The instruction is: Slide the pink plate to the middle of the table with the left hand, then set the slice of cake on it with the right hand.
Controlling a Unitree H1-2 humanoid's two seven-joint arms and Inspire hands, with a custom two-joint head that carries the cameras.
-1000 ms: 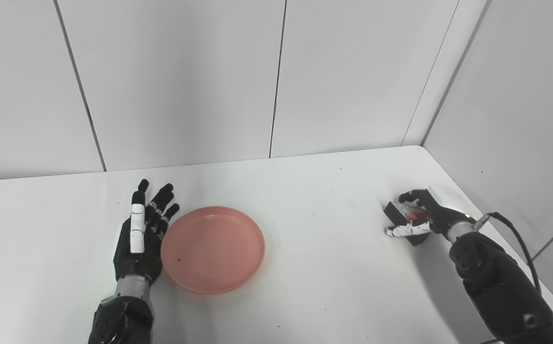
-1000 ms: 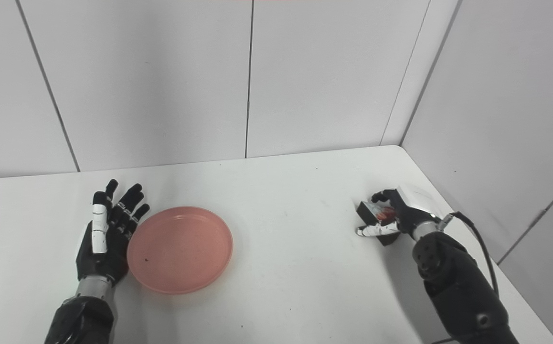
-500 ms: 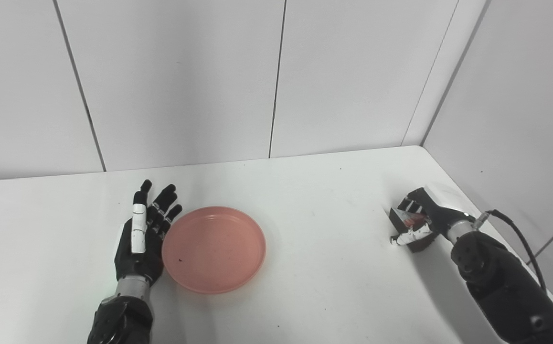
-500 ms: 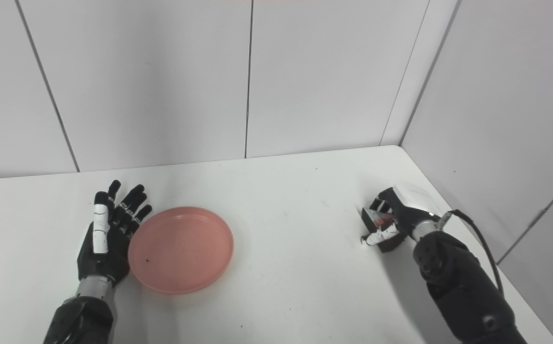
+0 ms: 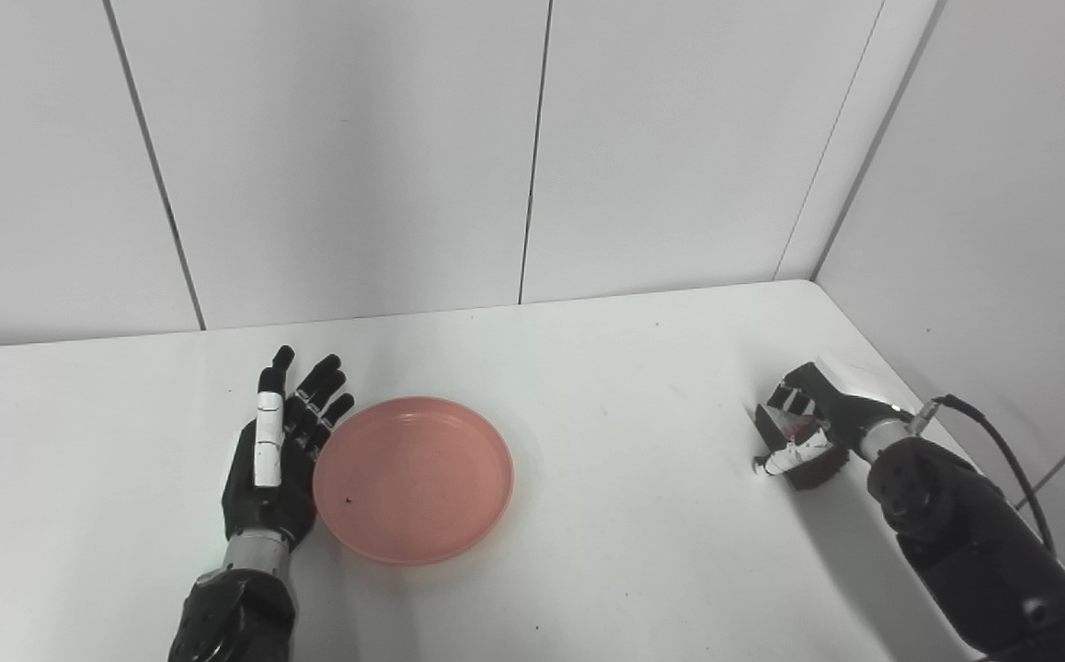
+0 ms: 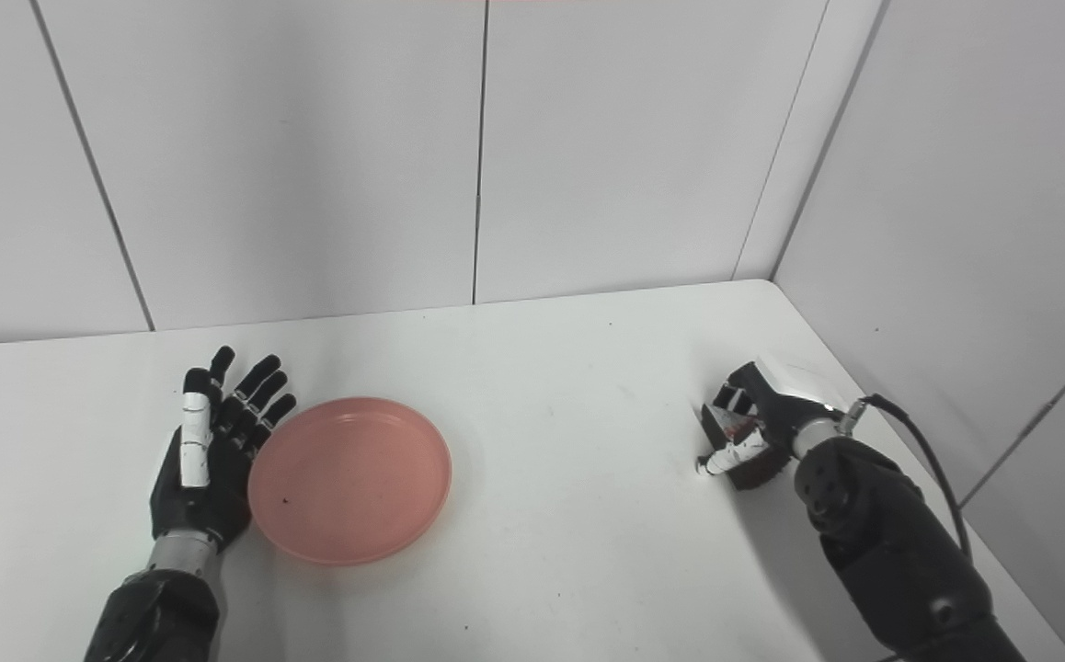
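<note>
Pink plate (image 5: pixel 413 479) sits left of centre in the frame on the white tabletop (image 5: pixel 606 395), having crept only slightly rightward over the last second; the left hand (image 5: pixel 268 460), fingers spread and holding nothing, rests against its left rim, so the slide looks barely finished or still under way. Farther back at right, the right hand (image 5: pixel 804 425) has curled its fingers more tightly around the dark slice of cake (image 5: pixel 813 467), which still rests on the tabletop, suggesting the lift is about to begin.
</note>
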